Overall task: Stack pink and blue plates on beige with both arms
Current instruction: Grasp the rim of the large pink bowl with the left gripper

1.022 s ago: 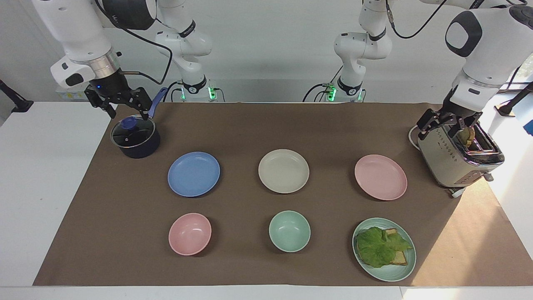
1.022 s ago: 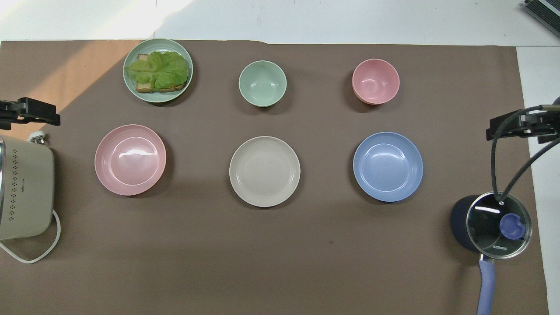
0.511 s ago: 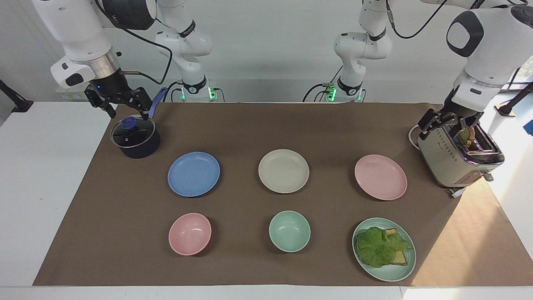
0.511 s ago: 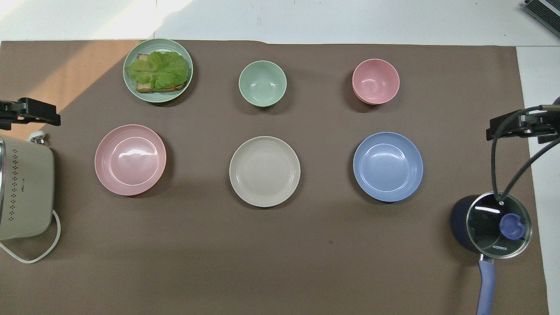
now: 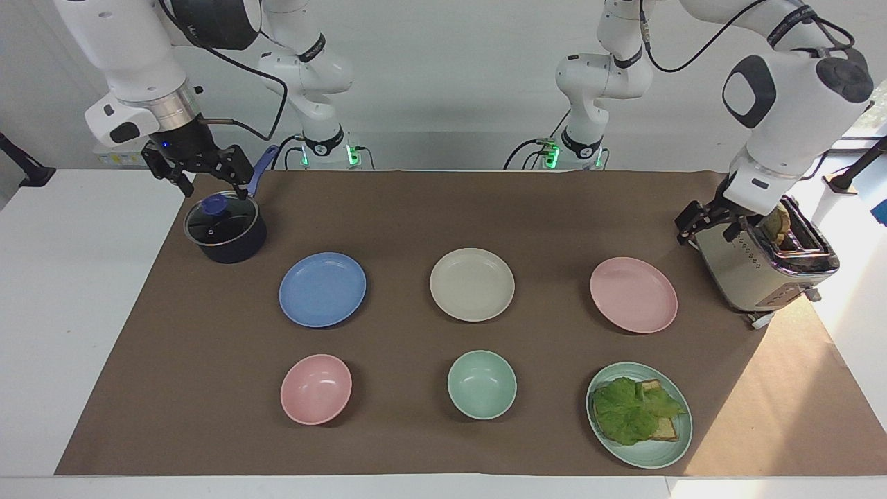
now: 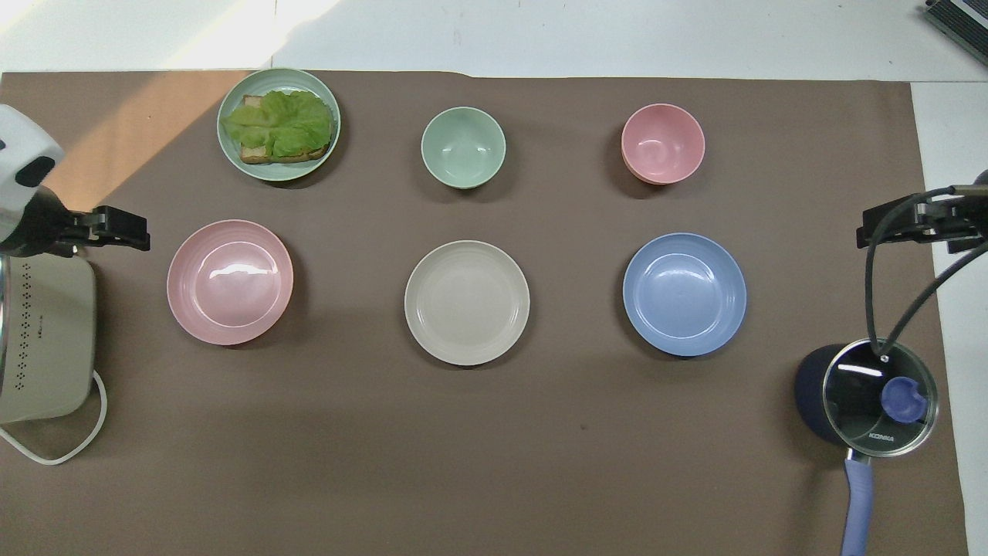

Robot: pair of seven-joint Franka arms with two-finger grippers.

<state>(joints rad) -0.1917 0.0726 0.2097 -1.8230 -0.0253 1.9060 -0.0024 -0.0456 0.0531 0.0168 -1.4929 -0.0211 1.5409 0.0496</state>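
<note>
Left gripper [image 5: 707, 225] spread open, empty, up beside the toaster [image 5: 762, 267]; right gripper [image 5: 201, 173] likewise open, above the lidded pot [image 5: 225, 232], apparently not touching it. Flat in one row with bare mat between: pink plate [image 5: 633, 294], beige plate [image 5: 472, 284], blue plate [image 5: 322, 289]. Round, so no long axis.

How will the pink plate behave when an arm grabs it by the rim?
The pink plate looks rigid, so it probably won't flex. It is shallow with a low rim, leaving the fingers little to grip, and may tilt when lifted from one edge. Its sheen in the overhead view hints it could slip.
</note>
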